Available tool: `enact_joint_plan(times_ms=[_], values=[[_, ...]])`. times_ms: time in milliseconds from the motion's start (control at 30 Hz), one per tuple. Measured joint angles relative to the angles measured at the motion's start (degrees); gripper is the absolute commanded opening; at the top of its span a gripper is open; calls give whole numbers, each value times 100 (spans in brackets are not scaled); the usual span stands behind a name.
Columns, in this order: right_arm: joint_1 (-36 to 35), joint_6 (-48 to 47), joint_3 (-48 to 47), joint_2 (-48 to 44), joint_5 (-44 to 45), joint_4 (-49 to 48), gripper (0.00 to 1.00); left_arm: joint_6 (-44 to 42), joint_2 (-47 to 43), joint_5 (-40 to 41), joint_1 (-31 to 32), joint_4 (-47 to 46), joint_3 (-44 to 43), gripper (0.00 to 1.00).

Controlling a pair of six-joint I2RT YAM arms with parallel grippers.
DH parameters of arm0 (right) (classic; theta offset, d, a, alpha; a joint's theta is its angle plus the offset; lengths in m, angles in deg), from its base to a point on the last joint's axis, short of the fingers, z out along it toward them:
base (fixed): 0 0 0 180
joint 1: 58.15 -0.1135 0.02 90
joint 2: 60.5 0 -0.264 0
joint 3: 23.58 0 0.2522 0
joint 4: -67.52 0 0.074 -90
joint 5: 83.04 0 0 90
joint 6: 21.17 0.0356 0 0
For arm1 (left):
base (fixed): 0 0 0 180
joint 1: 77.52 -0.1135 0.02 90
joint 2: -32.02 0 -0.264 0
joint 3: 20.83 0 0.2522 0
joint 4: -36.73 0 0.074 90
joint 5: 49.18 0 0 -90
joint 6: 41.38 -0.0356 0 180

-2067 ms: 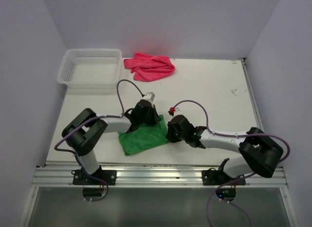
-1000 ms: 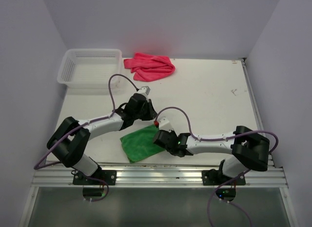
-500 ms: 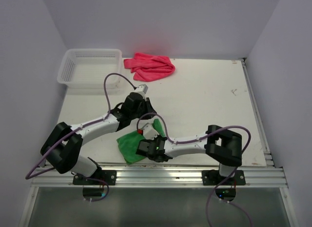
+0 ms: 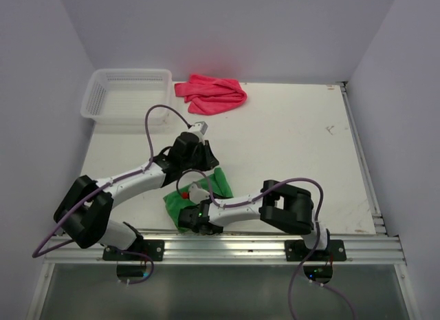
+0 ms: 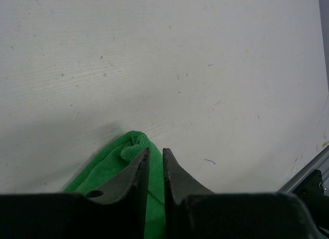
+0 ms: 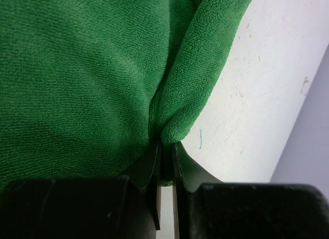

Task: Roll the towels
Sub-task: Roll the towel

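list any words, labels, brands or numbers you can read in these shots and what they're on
No readable text in any view.
green towel, pink towel, white basket: no tag, label or print shows.
table: only scuffs and a small blue mark, not letters or digits.

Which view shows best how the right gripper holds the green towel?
Right wrist: the right gripper pinches a fold of the green towel up close. Top external shows it small and partly covered; left wrist shows only one corner.
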Motion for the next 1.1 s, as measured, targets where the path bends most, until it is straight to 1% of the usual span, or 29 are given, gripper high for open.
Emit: enact_joint_plan(times_ms=[233,433,633,867,1100], values=[[-74,-251,-367,426,166,415,0,-48,-98,-118,0,13,153,19],[-105,-461,-645,721,219,726,0,-105,-109,-402,0,-20,345,18],[-127,-625,-831,953,304,929,0,-116,-149,-684,28,-46,452,18],[-146,-765,-938,1095,358,1060,0,-114,-142,-890,201,-238,452,17],[-151,-813,-933,1115,372,1056,0,-105,374,-1093,212,-647,452,13]])
